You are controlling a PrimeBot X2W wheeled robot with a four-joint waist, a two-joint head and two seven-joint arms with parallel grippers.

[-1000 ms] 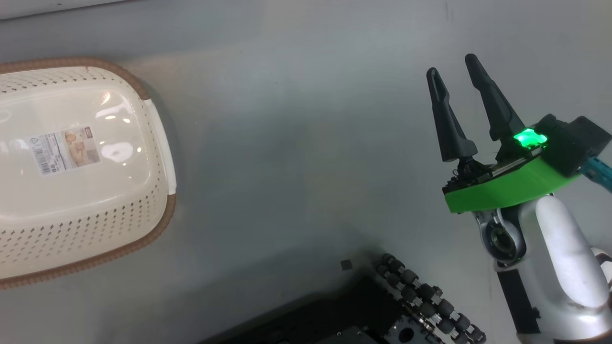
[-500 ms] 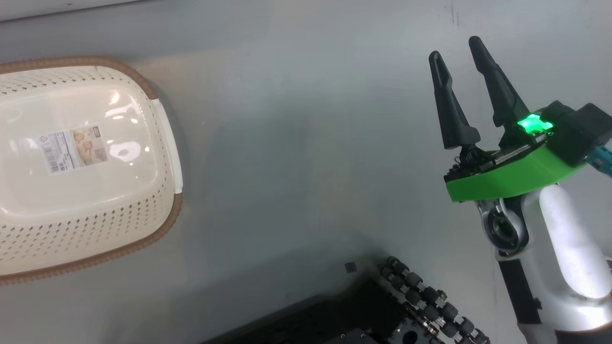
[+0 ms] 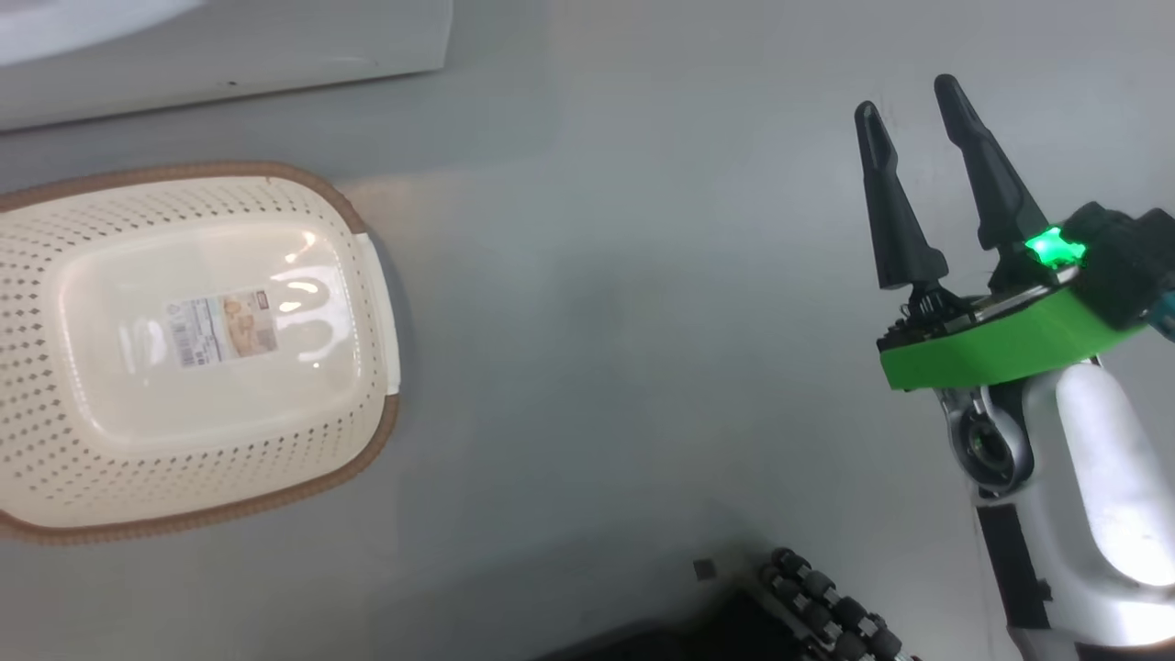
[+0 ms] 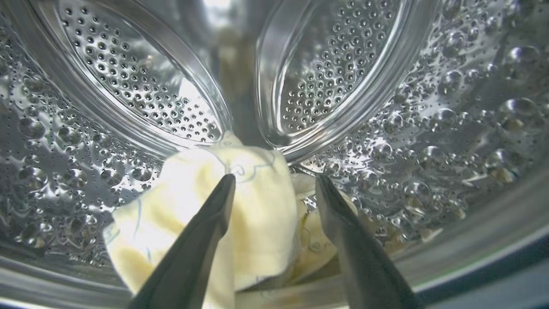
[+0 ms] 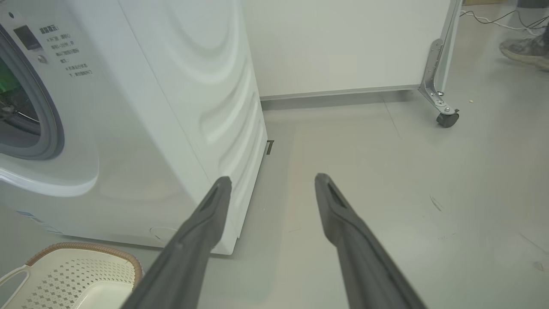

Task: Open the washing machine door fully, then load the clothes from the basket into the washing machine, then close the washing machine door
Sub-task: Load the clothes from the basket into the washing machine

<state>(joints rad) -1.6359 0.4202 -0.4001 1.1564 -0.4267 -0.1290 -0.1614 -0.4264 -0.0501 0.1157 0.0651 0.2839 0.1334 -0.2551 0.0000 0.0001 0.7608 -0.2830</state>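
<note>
Where the left end effector [image 4: 275,180] has its fingers wide apart, pinching nothing, the clothes [image 4: 257,214] lie just beyond on the drum [image 4: 429,128] bottom. They look soft, light and limp, best pinched at a raised fold. The head view adds the basket [image 3: 55,275], bare to its label [image 3: 220,329], and the right end effector [image 3: 907,96], spread and empty. The right wrist view gives the washing machine [image 5: 171,107] from outside.

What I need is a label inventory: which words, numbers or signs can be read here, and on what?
Nothing can be quoted as it reads.
The label on the basket floor: print, a barcode and a small picture, too small to read.
The characters on the washing machine front, beside the door opening: several grey lines, too blurred to read.
</note>
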